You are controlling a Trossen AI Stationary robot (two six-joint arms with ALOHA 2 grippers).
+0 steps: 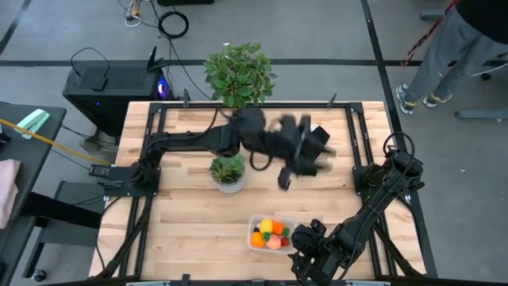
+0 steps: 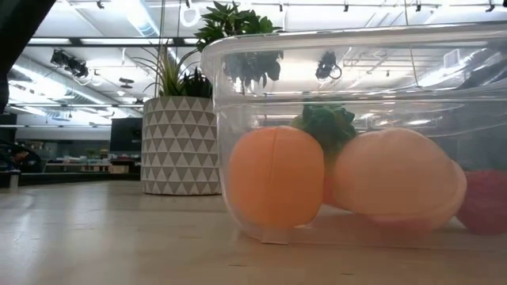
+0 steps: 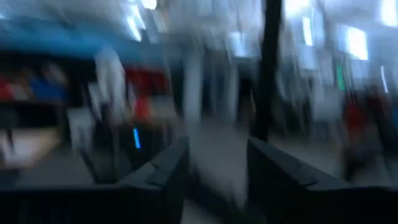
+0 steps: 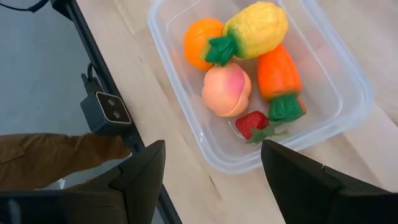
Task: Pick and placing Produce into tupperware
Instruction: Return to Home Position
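Around: succulent in white pot [image 1: 228, 172] mid-table, well apart from the tupperware [image 4: 171, 71]. Tall plant in black pot [image 1: 238, 73] at far edge. Person [image 1: 448, 44] on the floor past the far right corner. Small black camera box [image 4: 107, 109] on the table's edge rail, off to one side of the R fingers [image 4: 140, 174]. Nothing stands betw. those fingers and the tupperware.

R gripper [image 4: 212, 152]: fingers spread wide, empty. Tupperware sits at the table's front edge, just ahead of the fingertips, its near rim betw. them.

L gripper [image 3: 217, 148]: out over the far right part of the table, well apart from the tupperware. Fingers parted by a narrow gap, nothing betw. them. Room ahead of them hard to make out.

Hidden: in low view the tupperware wall fills most of the frame and is cut off at the right. Two round orange/peach shapes, a green top and a bit of red show through; rest can't tell.

Inside, all 5 pcs:
- Carrot [image 4: 280, 71]: long axis runs along the fingers' direction, green top toward the fingertips.
- Yellow piece [image 4: 258, 26]: farthest out, lies crosswise, green end against the orange ball [image 4: 200, 38].
- Peach piece [image 4: 227, 90]: in the middle.
- Strawberry [image 4: 250, 123]: nearest the fingertips.
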